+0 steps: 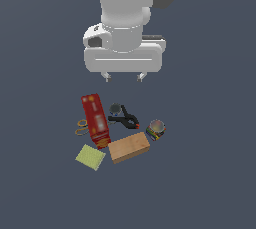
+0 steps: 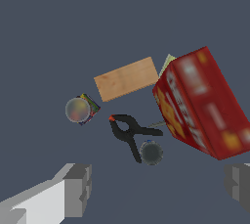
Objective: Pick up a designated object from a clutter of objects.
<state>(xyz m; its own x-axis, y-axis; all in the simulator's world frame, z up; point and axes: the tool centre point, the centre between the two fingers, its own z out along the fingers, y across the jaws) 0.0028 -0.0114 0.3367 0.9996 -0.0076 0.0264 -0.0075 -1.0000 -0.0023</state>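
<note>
Your claw (image 1: 123, 77) hangs wide open and empty above the clutter. The wooden block (image 1: 129, 147) lies flat between sponge (image 1: 90, 157) and can (image 1: 156, 129), near the cracker box (image 1: 95, 119); its outer long edge is unobstructed.

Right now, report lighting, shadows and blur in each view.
Exterior view: flat, even light, no cast shadows under the wooden block or red cracker box, whose print is smeared. Wrist view: box label blurry, perspective-stretched; gripper fingers cropped at the edge.
</note>
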